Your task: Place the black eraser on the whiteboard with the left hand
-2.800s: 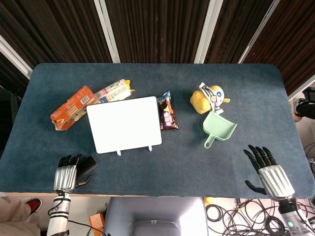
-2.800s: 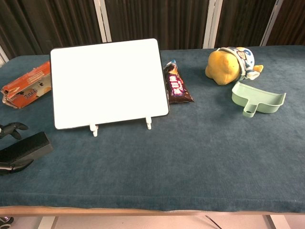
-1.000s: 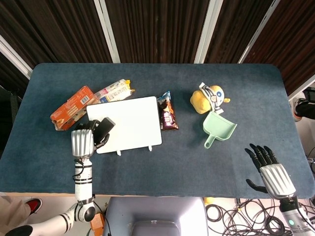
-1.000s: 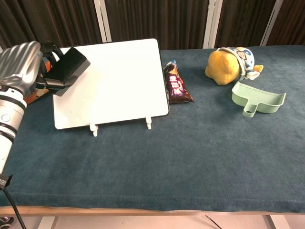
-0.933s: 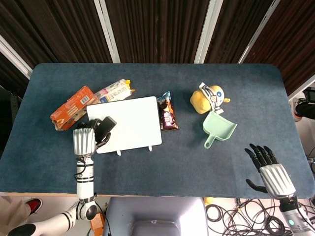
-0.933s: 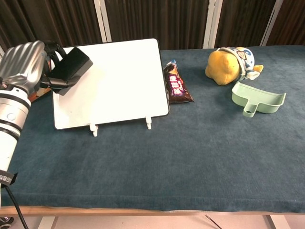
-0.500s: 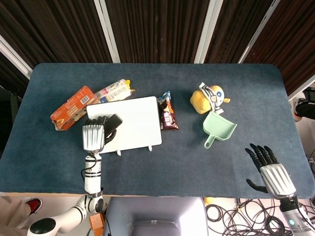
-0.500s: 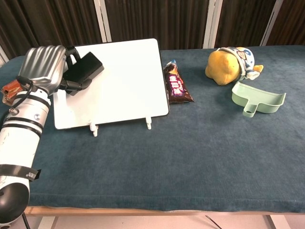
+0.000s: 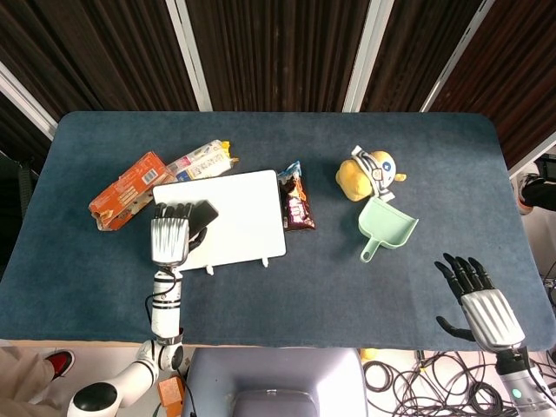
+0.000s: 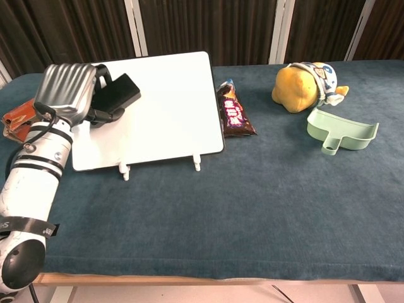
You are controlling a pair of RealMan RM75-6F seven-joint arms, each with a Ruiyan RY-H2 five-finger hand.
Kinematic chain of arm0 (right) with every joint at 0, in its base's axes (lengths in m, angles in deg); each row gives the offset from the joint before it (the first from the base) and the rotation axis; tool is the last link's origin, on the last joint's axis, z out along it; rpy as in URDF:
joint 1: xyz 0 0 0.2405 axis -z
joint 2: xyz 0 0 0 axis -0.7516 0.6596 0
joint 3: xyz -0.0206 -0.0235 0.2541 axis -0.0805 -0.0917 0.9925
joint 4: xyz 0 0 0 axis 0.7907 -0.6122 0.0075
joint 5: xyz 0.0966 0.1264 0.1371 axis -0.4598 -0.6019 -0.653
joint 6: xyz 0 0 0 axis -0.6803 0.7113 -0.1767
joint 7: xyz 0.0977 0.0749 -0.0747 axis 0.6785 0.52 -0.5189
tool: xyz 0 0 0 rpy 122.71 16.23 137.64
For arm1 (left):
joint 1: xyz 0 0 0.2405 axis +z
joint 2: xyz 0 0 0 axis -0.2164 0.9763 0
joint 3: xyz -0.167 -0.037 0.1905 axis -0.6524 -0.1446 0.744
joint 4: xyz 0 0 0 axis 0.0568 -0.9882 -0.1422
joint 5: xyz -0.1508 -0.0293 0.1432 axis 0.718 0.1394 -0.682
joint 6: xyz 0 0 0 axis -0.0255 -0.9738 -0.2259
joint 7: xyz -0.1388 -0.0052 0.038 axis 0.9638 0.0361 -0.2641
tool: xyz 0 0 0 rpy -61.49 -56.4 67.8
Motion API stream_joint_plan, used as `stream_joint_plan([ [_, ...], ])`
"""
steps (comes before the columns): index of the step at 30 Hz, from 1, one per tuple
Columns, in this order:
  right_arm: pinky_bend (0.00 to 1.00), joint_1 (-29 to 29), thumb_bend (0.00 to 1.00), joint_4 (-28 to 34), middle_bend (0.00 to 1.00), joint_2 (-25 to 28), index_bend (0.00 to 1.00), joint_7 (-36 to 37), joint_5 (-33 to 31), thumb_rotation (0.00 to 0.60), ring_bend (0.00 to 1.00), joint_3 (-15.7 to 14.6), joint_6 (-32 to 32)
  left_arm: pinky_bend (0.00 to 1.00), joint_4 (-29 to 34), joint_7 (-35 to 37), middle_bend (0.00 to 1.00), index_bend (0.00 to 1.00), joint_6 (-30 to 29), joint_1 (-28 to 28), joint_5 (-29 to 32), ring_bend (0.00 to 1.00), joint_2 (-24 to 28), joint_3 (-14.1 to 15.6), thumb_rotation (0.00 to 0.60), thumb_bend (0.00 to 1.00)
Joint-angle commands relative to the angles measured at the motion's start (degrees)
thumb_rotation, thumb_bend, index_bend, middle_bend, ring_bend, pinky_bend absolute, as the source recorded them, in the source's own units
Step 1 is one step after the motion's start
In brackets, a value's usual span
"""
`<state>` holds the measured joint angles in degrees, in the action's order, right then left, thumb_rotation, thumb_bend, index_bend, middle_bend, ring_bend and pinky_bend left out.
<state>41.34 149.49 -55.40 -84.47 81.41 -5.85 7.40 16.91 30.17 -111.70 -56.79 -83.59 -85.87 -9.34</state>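
Note:
My left hand (image 9: 170, 236) (image 10: 68, 92) holds the black eraser (image 9: 202, 214) (image 10: 117, 92) over the left part of the whiteboard (image 9: 239, 217) (image 10: 164, 107). The eraser is a flat black block sticking out to the right of the fingers. Whether it touches the board surface I cannot tell. The white board stands tilted on two small white feet near the table's middle left. My right hand (image 9: 480, 304) hovers at the front right corner of the table with its fingers spread and nothing in it; the chest view does not show it.
An orange packet (image 9: 126, 191) (image 10: 19, 115) and a white-yellow snack bag (image 9: 201, 160) lie left of and behind the board. A dark snack bag (image 9: 296, 198) (image 10: 234, 113) lies at its right edge. A yellow plush toy (image 9: 367, 172) (image 10: 306, 84) and a green dustpan (image 9: 387, 227) (image 10: 341, 131) sit further right.
My left hand lifted the eraser from the front left of the table and carried it up and rightwards over the whiteboard's left part. The right hand barely moved.

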Motion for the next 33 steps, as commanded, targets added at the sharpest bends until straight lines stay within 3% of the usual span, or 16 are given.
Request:
stream_joint_plan([
  [1, 0.0, 0.0, 0.16, 0.0, 0.0, 0.0, 0.0, 0.0, 0.0, 0.6, 0.0, 0.0, -0.1, 0.35, -0.8, 1.0, 0.73, 0.53, 0.1, -0.3, 0.0, 0.5, -0.3, 0.5, 0.599, 0.3],
  [7, 0.0, 0.2, 0.16, 0.0, 0.0, 0.0, 0.0, 0.0, 0.0, 0.6, 0.0, 0.0, 0.3, 0.31, -0.8, 2.5, 0.65, 0.43, 0.9, -0.3, 0.2, 0.42, -0.3, 1.4, 0.393, 0.23],
  [16, 0.0, 0.3, 0.16, 0.0, 0.0, 0.1, 0.0, 0.2, 0.2, 0.6, 0.0, -0.1, 0.5, 0.3, -0.8, 4.3, 0.51, 0.34, 1.1, -0.2, 0.3, 0.32, -0.3, 2.3, 0.269, 0.19],
  [27, 0.0, 0.6, 0.16, -0.1, 0.0, 0.2, 0.0, 0.4, 0.3, 0.6, 0.0, 0.0, 1.0, 0.26, -0.4, 4.2, 0.3, 0.22, -2.2, 0.1, -0.6, 0.14, 0.0, 3.6, 0.249, 0.19],
  [31, 0.0, 0.8, 0.16, -0.3, 0.0, 0.3, 0.0, 0.5, 0.2, 0.6, 0.0, 0.1, 1.4, 0.23, 5.6, 4.8, 0.18, 0.14, -8.2, 3.0, -2.7, 0.08, 3.0, 5.4, 0.254, 0.19],
  [33, 0.0, 0.9, 0.16, -0.3, 0.0, 0.3, 0.0, 0.5, 0.2, 0.6, 0.0, 0.1, 1.5, 0.22, 12.9, 3.7, 0.12, 0.1, -11.6, 6.4, -4.6, 0.05, 7.1, 7.8, 0.255, 0.19],
])
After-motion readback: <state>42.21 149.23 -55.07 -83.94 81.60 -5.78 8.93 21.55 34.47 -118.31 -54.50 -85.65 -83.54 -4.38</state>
